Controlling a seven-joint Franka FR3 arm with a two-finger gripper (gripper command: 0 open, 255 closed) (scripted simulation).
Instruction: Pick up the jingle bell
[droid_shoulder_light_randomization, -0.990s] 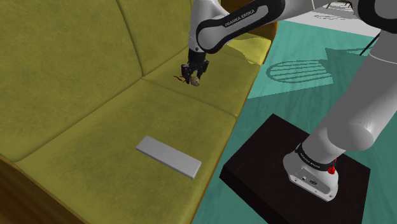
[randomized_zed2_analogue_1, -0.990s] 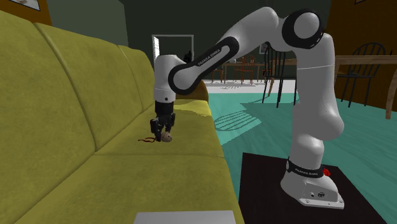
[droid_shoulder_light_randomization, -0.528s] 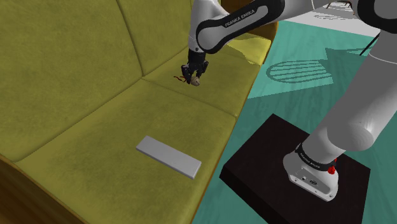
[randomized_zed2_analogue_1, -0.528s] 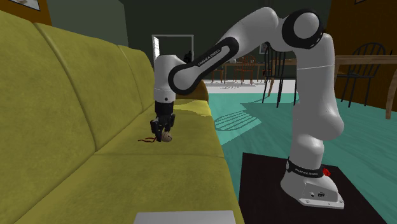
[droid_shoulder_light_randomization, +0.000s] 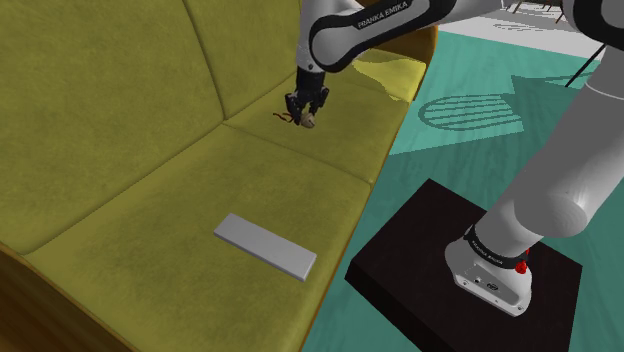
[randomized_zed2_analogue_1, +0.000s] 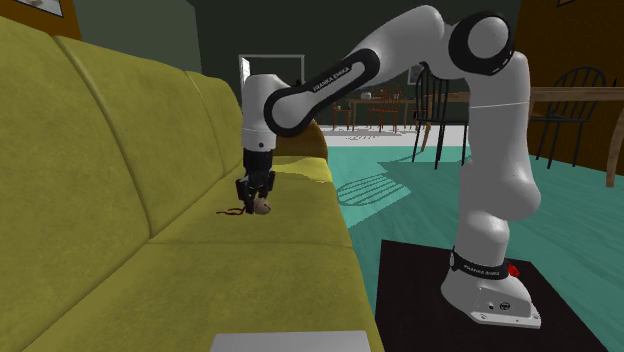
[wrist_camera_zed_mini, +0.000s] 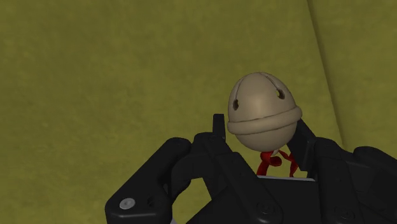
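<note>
Beige egg-shaped jingle bell (wrist_camera_zed_mini: 264, 111), ridge round its middle, red ribbon (wrist_camera_zed_mini: 270, 159), clasped in the tool (wrist_camera_zed_mini: 261, 127), over sofa seat (wrist_camera_zed_mini: 95, 76)

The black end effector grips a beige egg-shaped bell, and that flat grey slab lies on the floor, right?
No: the flat grey slab lies on the olive-yellow sofa seat, as the shoulder view shows. The black end effector does grip the beige egg-shaped bell.

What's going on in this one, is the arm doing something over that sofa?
The white arm reaches over an olive-yellow sofa, its black gripper pointing down at the far seat cushion. The gripper is shut on a beige jingle bell with a red ribbon, clasped between both fingers. The bell sits low over the cushion; whether it has cleared the fabric is hard to tell. A flat grey slab lies apart on the nearer cushion.
</note>
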